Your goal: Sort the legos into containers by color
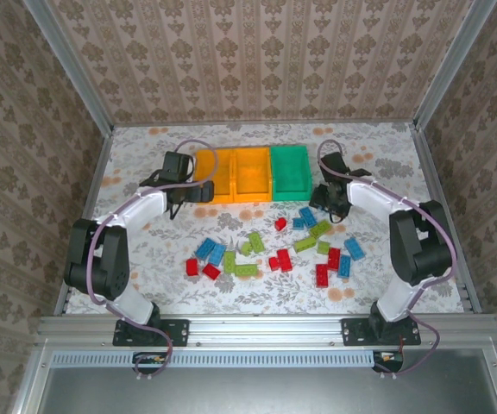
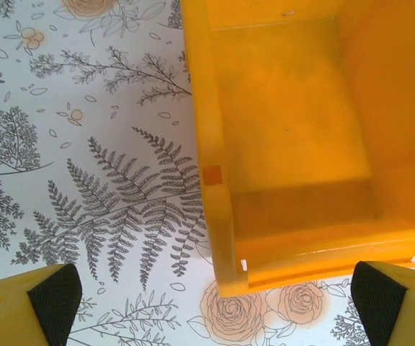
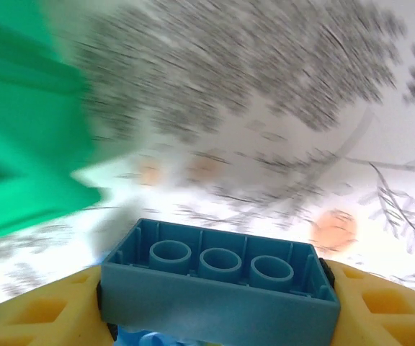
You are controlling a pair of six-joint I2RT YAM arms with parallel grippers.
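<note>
**Gripping one blue brick beside the green bin**

Three containers stand joined in a row at the far side of the table (image 1: pixel 173 237): a left orange-yellow bin (image 1: pixel 213 166), a middle orange-yellow bin (image 1: pixel 250 166) and one green bin (image 1: pixel 290 164). All three look empty from above.

The loose legos (image 1: pixel 285 259) lie scattered nearer the arm bases. By my count there are about seven red, six blue and seven lime green, though they are small in this view.

The right gripper (image 1: pixel 330 197) sits just beside the green bin's near right corner. Its two fingers (image 3: pixel 380 306) clamp one blue brick (image 3: pixel 218 277) by the ends, hollow underside up with three tubes showing. This wrist view is blurred.

The left gripper (image 1: pixel 198 191) hangs at the left orange-yellow bin's near edge. Its jaws are spread as wide as they go, both pads (image 2: pixel 52 299) bare, with nothing between them.
</note>
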